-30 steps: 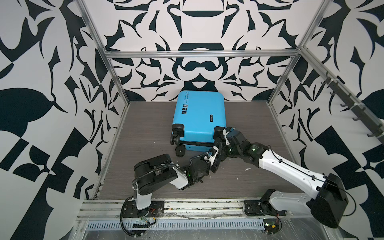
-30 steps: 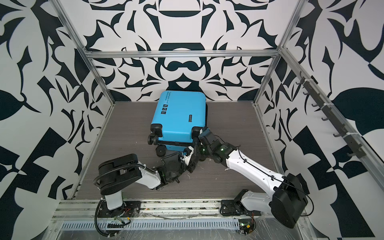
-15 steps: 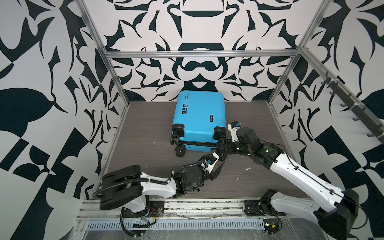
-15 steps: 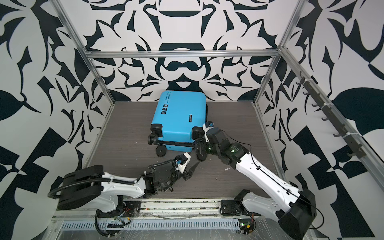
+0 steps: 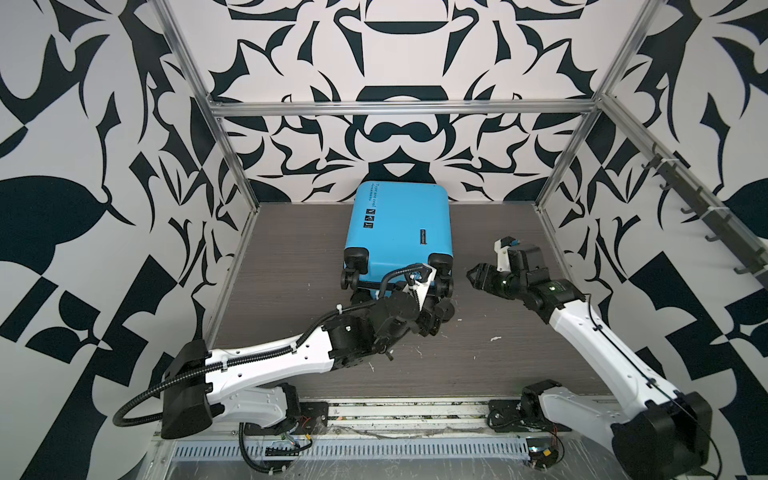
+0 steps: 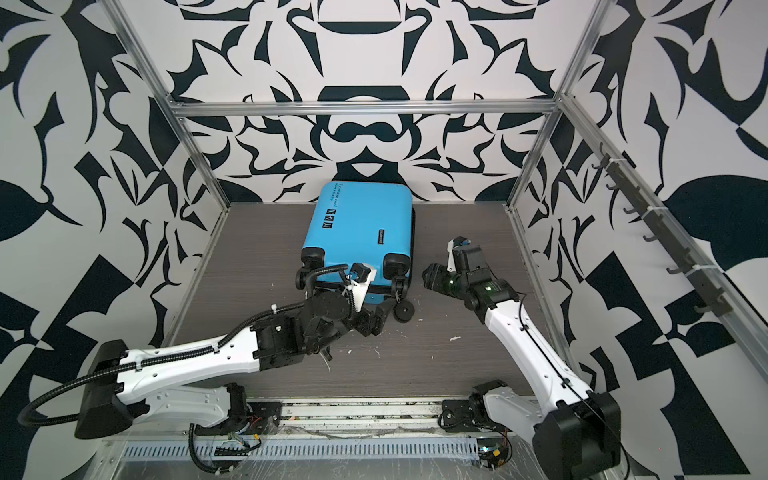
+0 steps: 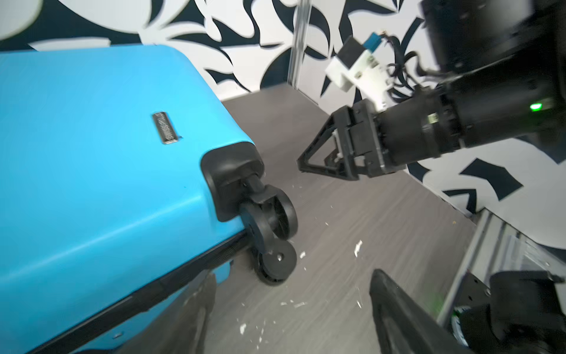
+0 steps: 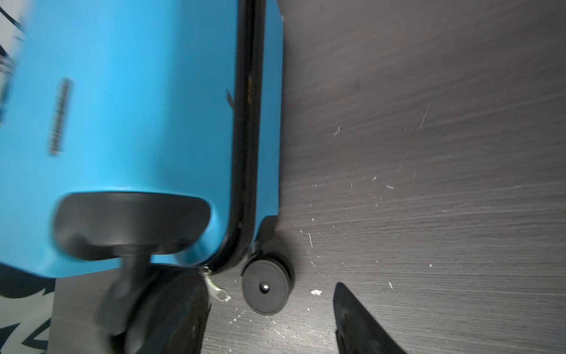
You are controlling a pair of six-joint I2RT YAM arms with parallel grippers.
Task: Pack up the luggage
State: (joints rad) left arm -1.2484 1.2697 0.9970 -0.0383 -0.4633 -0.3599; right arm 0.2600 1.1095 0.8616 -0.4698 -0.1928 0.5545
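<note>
The right claw (image 5: 473, 277) has backed off the closed luggage (image 5: 399, 232), the left claw (image 5: 438, 313) has reached its wheels (image 7: 275, 214), both spread and empty; packing looks nearly done.

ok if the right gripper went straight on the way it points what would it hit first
Most likely the wheel end of the luggage: the right gripper points at it, and a black corner wheel sits dead ahead between its fingers. Height is unclear.
</note>
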